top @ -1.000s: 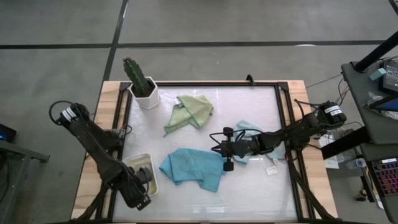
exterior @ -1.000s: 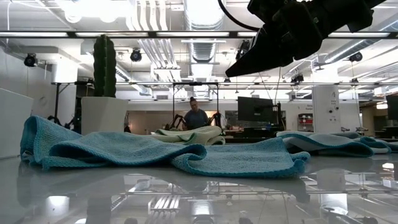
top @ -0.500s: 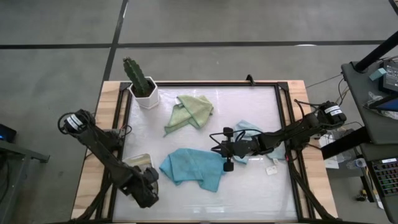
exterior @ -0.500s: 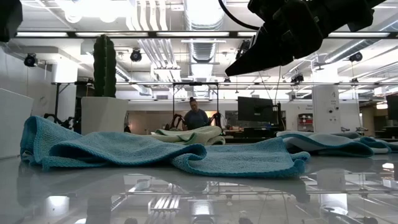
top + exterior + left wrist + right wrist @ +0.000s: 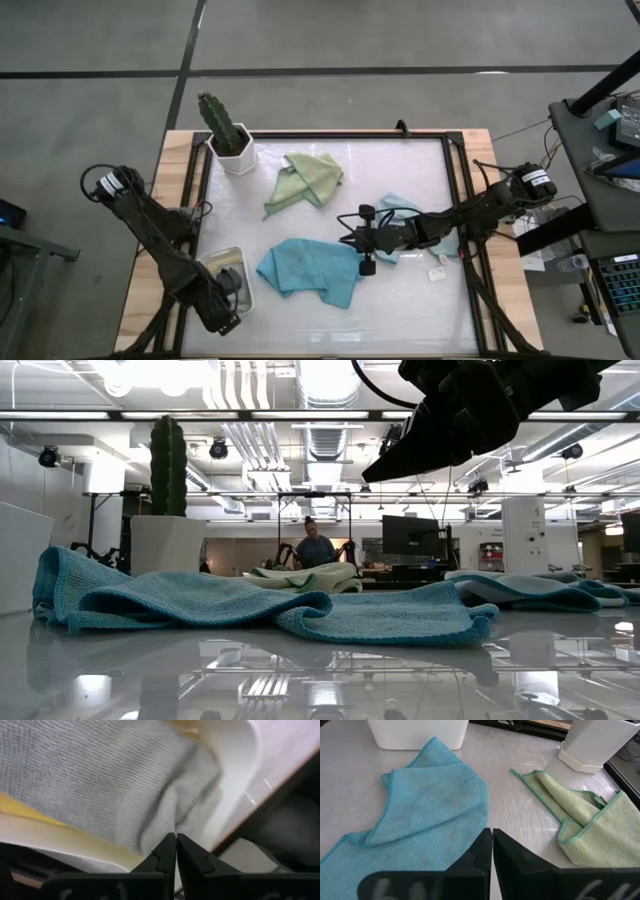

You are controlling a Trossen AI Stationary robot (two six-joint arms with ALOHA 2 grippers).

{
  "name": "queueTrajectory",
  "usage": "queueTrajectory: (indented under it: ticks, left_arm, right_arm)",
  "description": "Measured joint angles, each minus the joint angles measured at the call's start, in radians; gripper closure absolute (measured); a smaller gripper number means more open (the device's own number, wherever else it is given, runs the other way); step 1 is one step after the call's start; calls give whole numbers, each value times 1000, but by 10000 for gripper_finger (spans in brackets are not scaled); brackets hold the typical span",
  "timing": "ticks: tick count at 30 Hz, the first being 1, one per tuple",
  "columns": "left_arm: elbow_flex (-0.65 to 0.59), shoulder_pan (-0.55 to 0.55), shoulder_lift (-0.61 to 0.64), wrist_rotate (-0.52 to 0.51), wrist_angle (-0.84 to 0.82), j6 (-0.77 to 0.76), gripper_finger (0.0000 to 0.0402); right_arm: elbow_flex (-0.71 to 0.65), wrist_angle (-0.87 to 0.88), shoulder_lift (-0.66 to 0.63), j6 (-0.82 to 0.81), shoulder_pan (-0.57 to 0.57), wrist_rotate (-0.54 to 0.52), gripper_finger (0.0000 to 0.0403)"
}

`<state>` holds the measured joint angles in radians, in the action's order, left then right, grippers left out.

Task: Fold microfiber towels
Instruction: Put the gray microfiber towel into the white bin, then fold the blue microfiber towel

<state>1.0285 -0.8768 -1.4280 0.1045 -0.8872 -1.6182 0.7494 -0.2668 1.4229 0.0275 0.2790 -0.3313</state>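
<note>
A teal towel lies crumpled on the table's near middle, and it also shows in the right wrist view. A sage green towel lies loosely folded farther back. A pale blue towel lies partly under my right arm. A grey towel and a yellow towel lie in the white tray at the near left. My left gripper is shut and points down into the tray. My right gripper is shut and hangs above the teal towel's right edge. My left gripper points its shut fingertips down at the grey towel, near the tray's white wall. Whether the tips touch the cloth I cannot tell.
A cactus in a white pot stands at the far left corner. A small white tag lies near the right rail. A black frame edges the tabletop. In the low view, a person sits far back in the room.
My left arm has swung a little toward the table's right and come back over the tray, to about where it was. The towels and my right arm have kept still.
</note>
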Motion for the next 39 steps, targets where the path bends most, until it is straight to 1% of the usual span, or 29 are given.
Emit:
queueTrajectory:
  ticks: [3, 9, 13, 15, 17, 19, 23, 25, 27, 30, 33, 35, 37, 39]
  left_arm:
    - [-26, -13, -17, -5, 8, -20, 401]
    - [-23, -12, -32, 0, 14, 4, 401]
    - [-4, -3, 1, 7, 13, 30, 401]
    - [2, 11, 17, -22, 11, 44, 401]
    - [6, 30, 33, -100, 7, 83, 401]
    - [10, 58, 51, -212, 19, 161, 402]
    - [9, 122, 66, -453, 52, 403, 402]
    - [2, 153, 69, -579, 118, 524, 402]
    - [-9, 183, 57, -659, 199, 637, 402]
    - [-21, 222, 15, -684, 355, 823, 400]
    - [-21, 234, -43, -682, 484, 958, 381]
    - [-21, 234, -77, -662, 534, 997, 358]
    - [-19, 233, -113, -655, 552, 1002, 330]
    - [-19, 233, -145, -655, 560, 997, 302]
  right_arm:
    - [0, 0, 0, 0, 0, 0, 394]
    - [0, 0, 0, 0, 0, 0, 394]
    - [0, 0, 0, 0, 0, 0, 394]
    - [0, 1, 0, -2, 0, 0, 394]
    - [0, 0, 0, -8, 0, 28, 394]
    - [-2, -9, 3, -9, 0, 88, 394]
    - [-2, -102, 39, -26, 0, 189, 386]
    - [0, -138, 66, -69, 0, 240, 372]
    - [13, -127, 95, -117, 3, 281, 352]
    - [42, -98, 136, -168, 20, 324, 314]
    - [95, 17, 167, -201, 58, 344, 276]
    - [144, 121, 186, -213, 89, 347, 256]
    - [198, 213, 214, -215, 122, 337, 240]
    - [247, 266, 248, -230, 153, 330, 229]
